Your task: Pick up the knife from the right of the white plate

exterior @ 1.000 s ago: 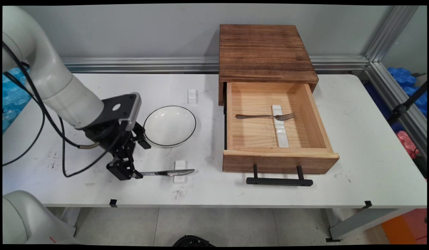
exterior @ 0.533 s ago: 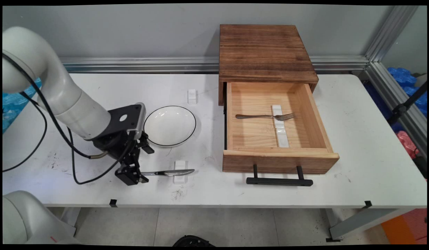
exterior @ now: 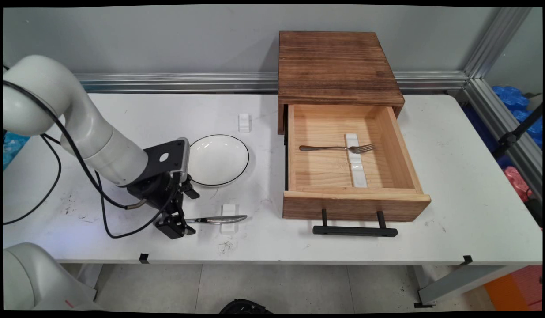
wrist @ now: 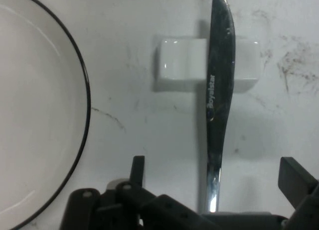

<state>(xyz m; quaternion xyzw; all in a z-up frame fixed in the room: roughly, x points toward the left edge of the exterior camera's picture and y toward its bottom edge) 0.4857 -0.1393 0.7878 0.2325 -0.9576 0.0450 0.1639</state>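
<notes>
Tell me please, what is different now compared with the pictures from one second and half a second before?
The pincer came down toward the knife, whose handle now lies between its open fingers; it grips nothing. The knife stayed across its white rest. The bowl, the fork and the open drawer did not move.

The knife (wrist: 218, 105) handle's end is hidden behind the tool (wrist: 214, 190).

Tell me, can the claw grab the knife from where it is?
Probably yes. The claw is open with the knife handle lying between its fingers, and nothing blocks it; the white rest sits farther along.
</notes>
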